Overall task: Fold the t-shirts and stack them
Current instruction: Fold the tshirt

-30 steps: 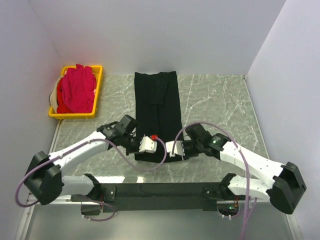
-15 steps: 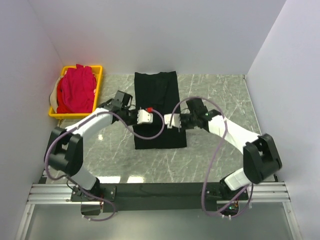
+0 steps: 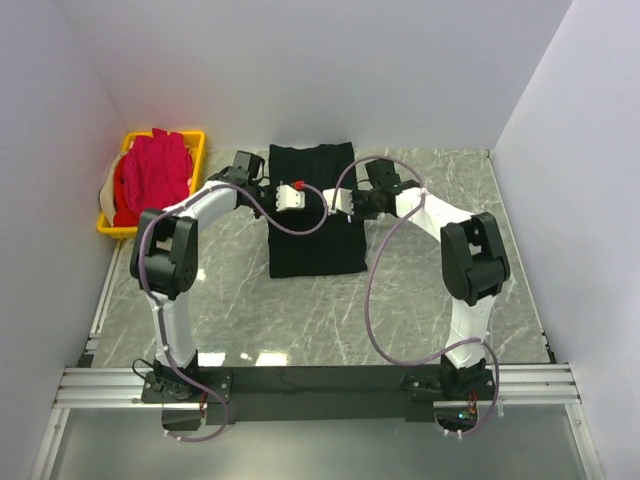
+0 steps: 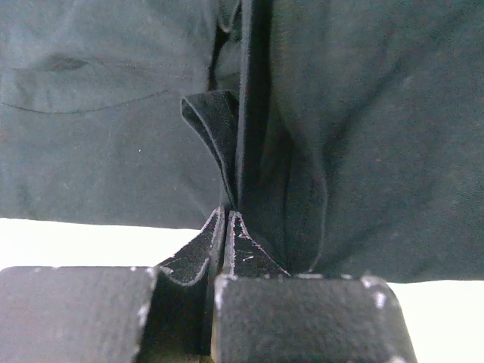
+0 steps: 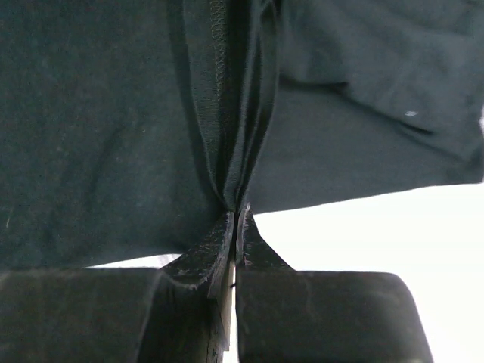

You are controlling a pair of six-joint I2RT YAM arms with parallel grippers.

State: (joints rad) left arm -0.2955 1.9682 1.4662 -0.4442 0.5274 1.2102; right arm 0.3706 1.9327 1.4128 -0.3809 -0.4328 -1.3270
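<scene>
The black t-shirt (image 3: pixel 315 235) lies as a narrow strip on the table's middle, its near end doubled back toward the far wall. My left gripper (image 3: pixel 306 194) is shut on a pinch of the shirt's edge (image 4: pixel 227 166). My right gripper (image 3: pixel 332 201) is shut on another pinch of the same edge (image 5: pixel 234 144). The two grippers sit side by side over the shirt's far half. Magenta-pink t-shirts (image 3: pixel 152 178) are heaped in the yellow crate (image 3: pixel 196 178) at the far left.
Grey marble table (image 3: pixel 414 272) shows on both sides of the shirt. White walls close in the left, back and right. Both arms stretch far from their bases on the black rail (image 3: pixel 320 385) at the near edge.
Both grippers have carried the shirt's near edge away from me toward the far wall. The black strip now looks shorter, folded over itself.
</scene>
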